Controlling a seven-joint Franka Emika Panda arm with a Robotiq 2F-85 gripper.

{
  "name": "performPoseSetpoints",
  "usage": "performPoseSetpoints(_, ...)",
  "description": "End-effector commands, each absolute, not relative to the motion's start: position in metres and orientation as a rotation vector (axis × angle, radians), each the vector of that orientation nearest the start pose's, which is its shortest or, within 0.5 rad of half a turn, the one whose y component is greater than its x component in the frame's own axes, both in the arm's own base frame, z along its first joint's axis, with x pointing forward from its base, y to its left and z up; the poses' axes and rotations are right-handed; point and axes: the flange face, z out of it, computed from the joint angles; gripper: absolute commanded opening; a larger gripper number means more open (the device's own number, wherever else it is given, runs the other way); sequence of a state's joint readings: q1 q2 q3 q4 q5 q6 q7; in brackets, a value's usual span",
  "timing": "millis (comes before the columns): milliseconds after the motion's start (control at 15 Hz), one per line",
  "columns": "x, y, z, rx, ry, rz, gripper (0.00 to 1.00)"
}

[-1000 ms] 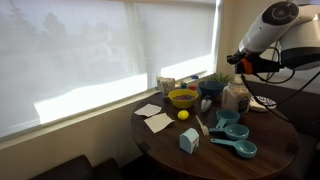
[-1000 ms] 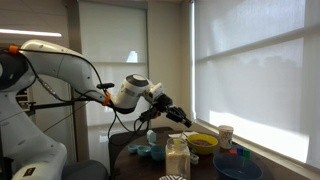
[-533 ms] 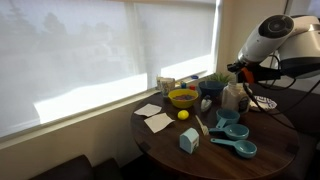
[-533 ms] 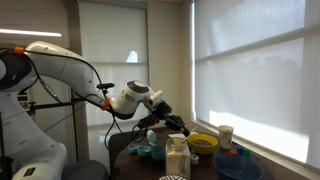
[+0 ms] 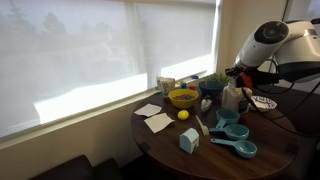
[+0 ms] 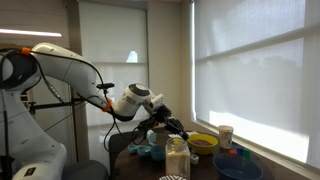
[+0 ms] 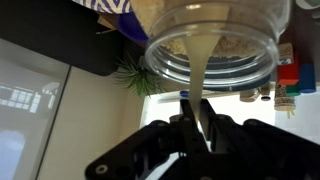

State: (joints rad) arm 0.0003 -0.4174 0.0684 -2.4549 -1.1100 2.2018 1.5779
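My gripper (image 7: 200,125) enters the wrist view from the bottom, shut on a pale cream handle (image 7: 199,62). The handle runs from between the jaws into the mouth of a clear glass jar (image 7: 250,58) that holds a beige, grainy filling. In both exterior views the gripper (image 5: 238,79) (image 6: 180,128) hangs just above this jar (image 5: 236,99) (image 6: 177,157), which stands upright on the round dark wooden table (image 5: 215,163). The far end of the handle is hidden inside the jar.
On the table sit a yellow bowl (image 5: 183,98), a lemon (image 5: 183,115), white napkins (image 5: 155,119), a light blue carton (image 5: 189,141), teal measuring cups (image 5: 237,141), a paper cup (image 5: 166,85) and a blue bowl with a plant (image 5: 212,85) beside it. A blinded window stands behind.
The arm has come down and the gripper has dropped toward the jar's mouth. The jaws have stayed shut on the handle.
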Motion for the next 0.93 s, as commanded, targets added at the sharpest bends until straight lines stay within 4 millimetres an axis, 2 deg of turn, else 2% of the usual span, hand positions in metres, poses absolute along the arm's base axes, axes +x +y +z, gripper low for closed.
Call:
performPoseSetpoints(0, 0.448, 0.003, 0.481, 2.197, -1.062, 0.973, 0.03)
performPoseSetpoints(267, 0.449, -0.002, 0.484, 2.211, -1.13, 0.933, 0.03)
performPoseSetpoints(867, 0.453, -0.02, 0.511, 2.207, -1.289, 0.936, 0.03)
